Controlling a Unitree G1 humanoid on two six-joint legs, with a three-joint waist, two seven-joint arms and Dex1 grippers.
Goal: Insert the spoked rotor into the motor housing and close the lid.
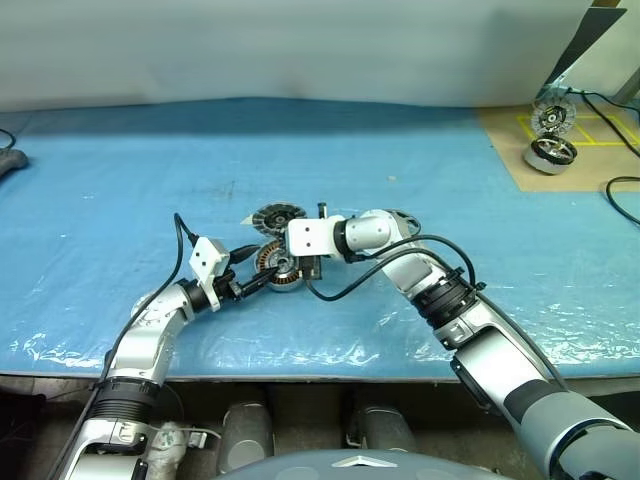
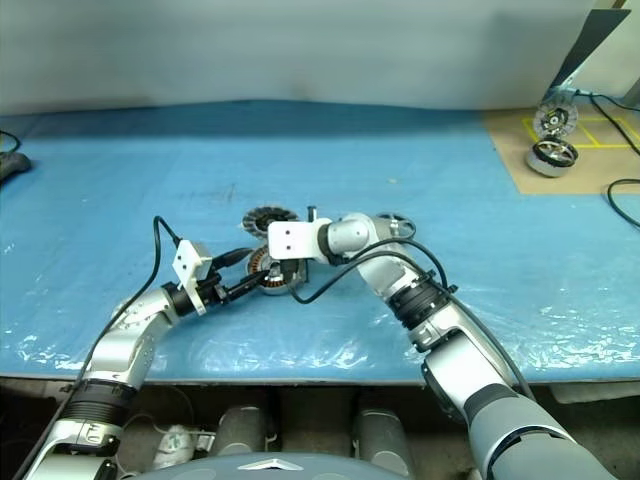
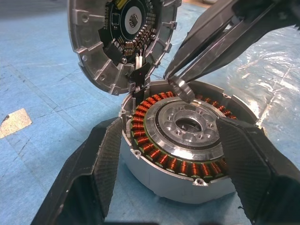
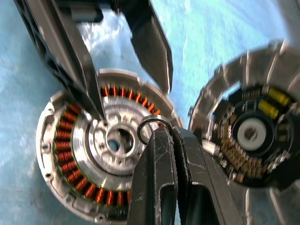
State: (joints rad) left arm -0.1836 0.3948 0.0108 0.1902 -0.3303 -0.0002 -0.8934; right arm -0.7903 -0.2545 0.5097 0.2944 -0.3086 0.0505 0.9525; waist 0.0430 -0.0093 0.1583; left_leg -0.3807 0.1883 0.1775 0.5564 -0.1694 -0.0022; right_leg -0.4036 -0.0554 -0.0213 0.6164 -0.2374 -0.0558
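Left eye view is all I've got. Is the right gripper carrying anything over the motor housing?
Observer: Its wrist view shows the right gripper shut, with a thin metal ring at its tips, above the centre of the motor housing.
Operator: And the other arm?
Observer: In its wrist view the left gripper flanks the housing on both sides but is part open, clamping nothing.
Operator: Where's the lid?
Observer: The lid stands tilted on edge just beyond the housing, with its circuit-board side showing.
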